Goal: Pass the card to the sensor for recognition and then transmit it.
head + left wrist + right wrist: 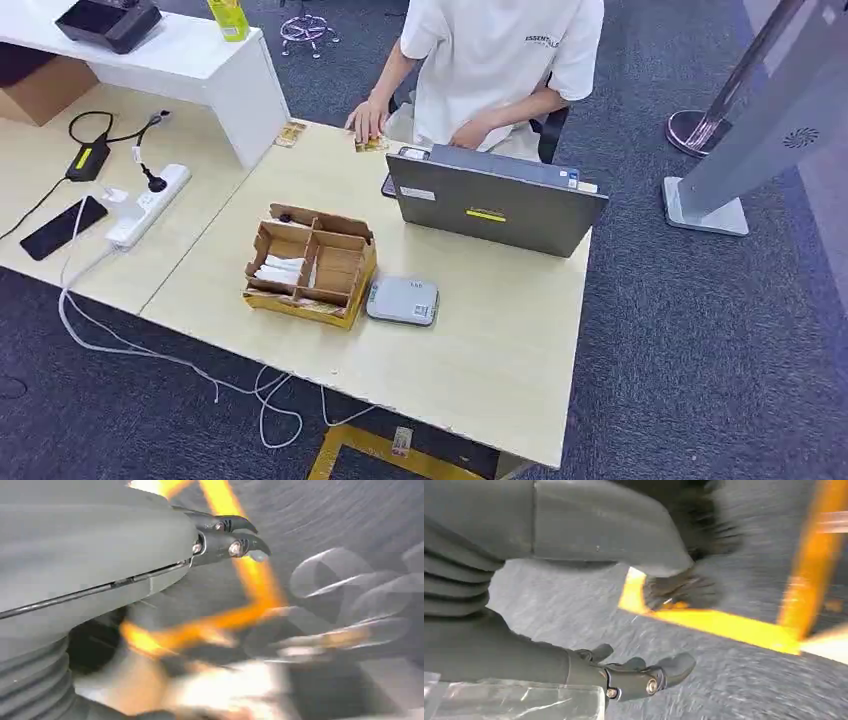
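Evidently, nothing is done yet. The pale wooden table (480, 330) carries the brown cardboard divider box (312, 265) holding white cards (280, 270), touching the flat grey sensor pad (403, 300). The left hand (227, 537) and right hand (644, 672) hang low, fingers apart, holding nothing; pickup, scan and handover remain.

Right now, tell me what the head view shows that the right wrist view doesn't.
Head view alone: the wooden table bearing a cardboard organizer, the grey sensor beside it, a laptop, and a seated person. Right wrist view alone: the right hand, holding nothing, fingers apart, above the floor. Both: grey carpet and yellow floor tape.
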Available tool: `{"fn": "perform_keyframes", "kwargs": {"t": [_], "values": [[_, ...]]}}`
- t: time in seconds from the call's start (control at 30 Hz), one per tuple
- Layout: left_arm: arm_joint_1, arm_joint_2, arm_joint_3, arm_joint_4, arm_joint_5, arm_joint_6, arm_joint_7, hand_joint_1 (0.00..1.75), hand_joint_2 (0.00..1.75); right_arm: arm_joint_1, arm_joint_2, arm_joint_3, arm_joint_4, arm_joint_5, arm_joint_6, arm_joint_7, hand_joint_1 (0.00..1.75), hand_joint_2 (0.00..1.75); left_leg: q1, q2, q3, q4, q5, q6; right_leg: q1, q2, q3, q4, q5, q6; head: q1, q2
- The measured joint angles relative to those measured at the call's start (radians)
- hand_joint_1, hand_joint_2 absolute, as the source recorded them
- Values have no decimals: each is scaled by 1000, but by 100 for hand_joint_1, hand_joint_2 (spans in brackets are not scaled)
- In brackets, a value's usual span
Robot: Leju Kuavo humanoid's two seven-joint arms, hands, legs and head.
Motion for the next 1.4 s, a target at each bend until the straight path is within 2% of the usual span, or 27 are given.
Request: {"fn": "perform_keyframes", "kwargs": {"t": [0.07, 0.1, 0.17, 0.2, 0.27, 0.3, 0.33, 0.37, 0.43, 0.53, 0.63, 0.77, 0.83, 0.87, 0.97, 1.17, 1.23, 1.33, 1.4], "values": [[-14, -7, 65, 11, 68, -31, -79, 0, 0, -17, 8, 35, 20, -14, -9, 1, 0, 0, 0, 0, 0, 0, 0, 0, 0, 0, 0, 0, 1, -1, 0, 0], [-16, -14, 103, 12, 94, -67, -138, 0, 175, -19, 10, 51, 26, -21, -13, 1, 0, 0, 0, 0, 0, 0, 0, 0, 0, 0, 0, 0, 1, -1, 0, 0], [-16, -10, 173, 13, 96, -151, -209, 0, 175, -22, 11, 65, 33, -34, -20, 0, 0, 0, 0, 0, 0, 0, 0, -1, 1, 0, 0, 0, 0, -2, 0, 0], [-16, -1, 210, 14, 94, -201, -227, 0, 0, -24, 11, 70, 37, -43, -22, 0, 0, 0, 2, 0, 0, 0, 0, -1, 2, 0, 0, 0, 0, -2, 0, 0], [-11, 22, 302, -9, 37, -295, -262, 0, 0, -28, 11, 79, 44, -46, -29, 0, 0, 0, 4, 2, 0, 0, -1, -3, 3, 2, 0, 0, 1, -3, 1, 0], [-13, 49, 361, -15, 26, -348, -267, 0, 0, -29, 11, 80, 47, -51, -29, -1, 0, 0, 4, 2, 0, 0, -1, -3, 4, 2, 0, 0, 0, -4, 1, 0], [-16, 96, 417, -14, 30, -383, -251, 0, 0, -29, 11, 80, 50, -55, -29, -3, 0, 0, 5, 2, 0, 0, -1, -4, 5, 2, 0, 0, 0, -5, 1, 0], [-15, 148, 474, -14, 40, -391, -224, 0, 0, -29, 11, 80, 53, -57, -28, -4, 0, 0, 6, 3, 0, 0, -3, -8, 7, 3, 0, 0, 0, -7, 1, 0], [-15, 215, 560, -14, 43, -396, -201, 0, 0, -28, 11, 80, 57, -61, -27, -5, 0, 0, 7, 4, 1, 0, -1, -10, 8, 4, 0, 0, 0, -9, -1, 0], [-14, 266, 638, -14, 40, -409, -213, 0, 0, -30, 11, 81, 61, -60, -27, -5, 0, 0, 7, 3, 2, -1, -1, -11, 7, 3, 0, 1, -2, -11, -1, 0], [-13, 286, 678, -14, 27, -447, -272, 0, 0, -31, 11, 81, 63, -60, -19, -5, 0, 0, 9, 3, 1, -1, -1, -12, 9, 3, 0, 1, -3, -13, 0, 0], [-8, 355, 722, -71, -49, -455, -292, 0, 0, -30, 10, 83, 67, -59, -9, -10, 0, 0, 13, 4, 1, 1, -3, -14, 12, 4, 1, 1, -2, -15, 1, 0], [-8, 385, 757, -120, -86, -450, -290, 0, 0, -30, 10, 90, 68, -57, -7, -10, 0, 0, 13, 4, 2, 1, -3, -15, 13, 4, 1, 1, -2, -16, -1, 0], [-8, 395, 775, -155, -106, -443, -269, 0, 0, -30, 10, 94, 69, -57, -6, -10, 0, 0, 13, 4, 2, 1, -3, -15, 13, 4, 1, 1, -2, -16, 0, 0], [-11, 411, 816, -230, -132, -432, -241, 0, 0, -31, 11, 104, 70, -57, -6, -6, 0, 0, 13, 4, 2, 0, -2, -16, 13, 4, 1, 1, -2, -17, 0, 0], [-17, 425, 854, -310, -203, -452, -264, 0, 0, -32, 10, 112, 71, -48, -6, 5, 0, 0, 14, 4, 2, 0, -2, -17, 14, 4, 0, 1, -2, -17, -1, 0], [-25, 436, 854, -376, -233, -435, -233, 0, 0, -34, 11, 122, 71, -36, -6, 11, 0, 0, 15, 4, 2, 0, -2, -17, 14, 3, 1, 1, -2, -17, -1, 0], [-57, 458, 852, -528, -271, -360, -159, 0, 0, -37, 11, 141, 71, -19, -6, 24, 0, 0, 15, 4, 2, 0, -1, -19, 16, 3, 1, 1, 0, -19, -1, 0], [-79, 478, 848, -607, -278, -329, -133, 0, 0, -39, 11, 155, 71, -10, -5, 29, 0, 0, 15, 5, 2, 0, -1, -19, 16, 4, 1, 1, 1, -21, 0, 0]]}}
